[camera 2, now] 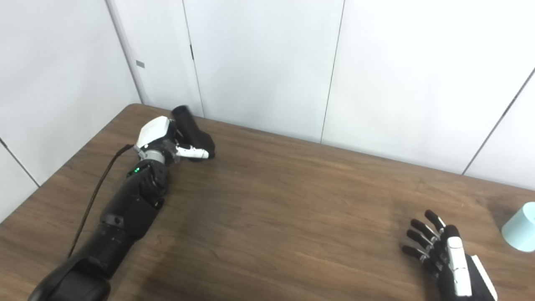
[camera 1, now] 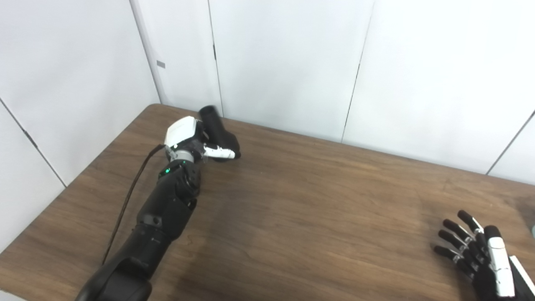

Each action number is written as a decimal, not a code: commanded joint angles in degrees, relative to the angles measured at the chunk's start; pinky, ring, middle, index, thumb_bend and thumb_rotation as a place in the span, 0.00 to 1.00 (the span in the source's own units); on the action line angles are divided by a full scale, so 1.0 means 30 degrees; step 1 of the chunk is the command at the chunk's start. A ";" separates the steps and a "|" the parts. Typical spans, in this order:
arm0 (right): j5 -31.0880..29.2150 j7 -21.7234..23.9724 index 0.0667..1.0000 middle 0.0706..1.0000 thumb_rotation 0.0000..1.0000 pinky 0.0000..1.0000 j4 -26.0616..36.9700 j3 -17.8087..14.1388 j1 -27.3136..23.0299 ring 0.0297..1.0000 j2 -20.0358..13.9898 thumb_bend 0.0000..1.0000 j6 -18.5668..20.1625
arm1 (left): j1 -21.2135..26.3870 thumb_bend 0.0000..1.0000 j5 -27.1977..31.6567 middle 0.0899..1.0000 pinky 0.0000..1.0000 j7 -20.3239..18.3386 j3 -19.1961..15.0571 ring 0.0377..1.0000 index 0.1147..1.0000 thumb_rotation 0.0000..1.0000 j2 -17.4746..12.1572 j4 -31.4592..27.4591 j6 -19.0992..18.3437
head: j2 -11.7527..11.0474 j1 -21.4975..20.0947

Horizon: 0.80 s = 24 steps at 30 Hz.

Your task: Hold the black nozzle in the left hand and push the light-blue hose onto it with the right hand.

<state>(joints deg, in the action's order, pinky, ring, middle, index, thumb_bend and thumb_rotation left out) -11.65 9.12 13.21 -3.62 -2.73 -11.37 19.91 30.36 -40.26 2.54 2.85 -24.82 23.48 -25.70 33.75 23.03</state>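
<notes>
Presently the left hand (camera 1: 190, 140) is at the far left of the table (camera 1: 313, 200), fingers wrapped round the nozzle (camera 1: 217, 129). The nozzle is a black tube, tilted, its open end pointing up and away toward the wall panels (camera 1: 284, 62), its lower part resting on or just above the tabletop; which of the two cannot be told. Judged from the task, this grip fixes the nozzle so that its mouth is free to receive the hose. The left forearm reaches far forward from the bottom left corner, wrist bent slightly inward, a dark cable (camera 1: 129, 196) trailing beside it. The right hand (camera 2: 443, 255) is at the near right edge, well apart from the nozzle, fingers spread wide and empty, pointing up and leftward across the table. The hose (camera 2: 520, 228), seen mostly in the right eye view as a light-blue round end at the frame's right edge, lies on the table just beside the right hand and untouched. By my assessment, the holding half is in place; the hose pickup is outstanding.
</notes>
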 commanded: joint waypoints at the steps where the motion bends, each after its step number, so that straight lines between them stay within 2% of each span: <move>1: -0.0012 0.0021 0.92 0.82 1.00 0.71 0.0453 -0.0202 -0.0370 0.83 -0.0177 0.35 -0.0538 | 0.0127 0.52 0.0418 0.50 0.40 0.0208 0.0208 0.47 0.40 0.00 -0.0117 -0.0042 0.0374 | 0.0028 -0.0028; 4: -0.0028 0.0063 0.91 0.79 1.00 0.70 0.0256 -0.0239 -0.0371 0.80 -0.0157 0.34 -0.0838 | 0.0135 0.52 0.0568 0.50 0.40 0.0518 0.0359 0.48 0.40 0.00 -0.0189 0.0047 0.0435 | 0.0028 -0.0028; 7: -0.0143 -0.0040 0.90 0.78 1.00 0.69 0.0348 -0.0322 -0.0372 0.79 -0.0015 0.35 -0.0584 | 0.0073 0.52 0.0793 0.50 0.39 0.0840 0.0457 0.47 0.40 0.00 -0.0248 0.0036 0.0631 | 0.0072 -0.0112; 13: 0.0027 0.0029 0.90 0.78 1.00 0.68 0.0198 -0.0212 -0.0430 0.79 -0.0013 0.35 -0.0781 | -0.0426 0.51 0.0830 0.51 0.41 0.0804 0.0622 0.50 0.39 0.00 -0.0221 -0.1205 0.0366 | 0.0298 -0.0894; 17: -0.0180 0.0392 0.90 0.79 1.00 0.68 -0.0428 -0.0187 -0.0557 0.80 -0.0033 0.36 -0.1517 | -0.1105 0.51 0.0950 0.51 0.42 0.0111 0.0689 0.50 0.39 0.00 0.0017 -0.3397 -0.0113 | 0.0453 -0.1492; 22: 0.0025 0.0706 0.88 0.79 0.99 0.68 -0.1125 0.0044 -0.0600 0.79 -0.0138 0.40 -0.2456 | -0.2190 0.52 0.0719 0.47 0.41 -0.0434 0.1535 0.45 0.41 0.00 0.0134 -0.6303 0.0637 | 0.0749 -0.2892; 24: -0.0086 0.0771 0.87 0.78 0.97 0.67 -0.1366 0.0071 -0.0628 0.78 0.0012 0.41 -0.2705 | -0.2663 0.52 0.0742 0.50 0.48 -0.0979 0.2036 0.53 0.39 0.00 0.0151 -0.7583 0.0753 | 0.0945 -0.4389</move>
<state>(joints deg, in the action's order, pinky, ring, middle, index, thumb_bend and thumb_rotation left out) -11.73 10.77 8.81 -3.34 -3.47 -11.07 14.72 20.91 -37.17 -0.39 8.69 -23.57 4.13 -25.37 36.56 9.87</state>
